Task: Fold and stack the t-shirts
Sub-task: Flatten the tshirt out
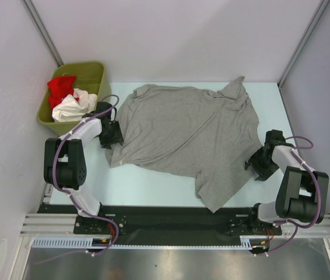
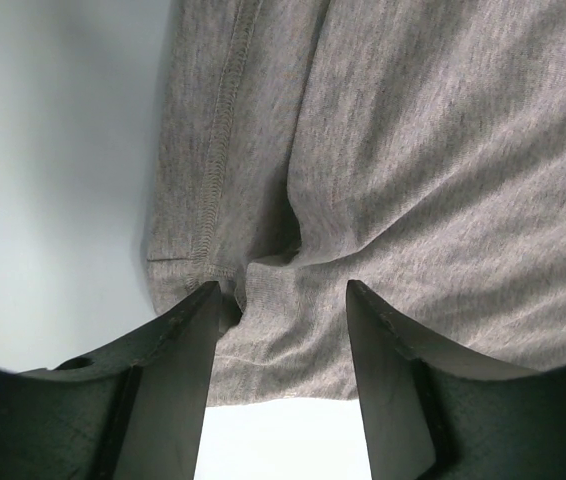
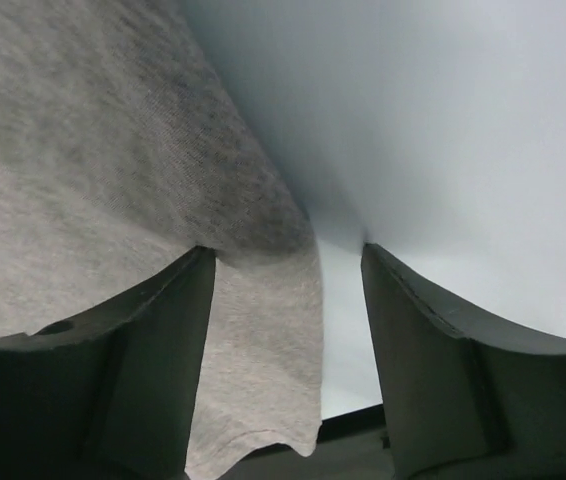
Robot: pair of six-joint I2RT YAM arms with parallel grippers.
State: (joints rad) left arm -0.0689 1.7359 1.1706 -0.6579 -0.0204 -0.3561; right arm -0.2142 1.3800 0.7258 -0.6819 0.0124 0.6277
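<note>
While a heather-grey t-shirt (image 1: 188, 137) lies spread and rumpled on the pale table (image 1: 147, 184), my left gripper (image 1: 111, 135) rests at its left hem, fingers parted around a small pucker of cloth. My right gripper (image 1: 259, 162) straddles the shirt's right edge, fingers wide apart, clamping nothing. A red t-shirt (image 1: 61, 87) and a white t-shirt (image 1: 72, 108) lie bunched in the olive-green bin (image 1: 92, 73).

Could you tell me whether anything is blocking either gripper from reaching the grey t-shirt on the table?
Nothing visible is. The left gripper is already at the left hem of the grey t-shirt, and the right gripper is at its right edge. Both have their jaws open with the fabric lying between them.
</note>
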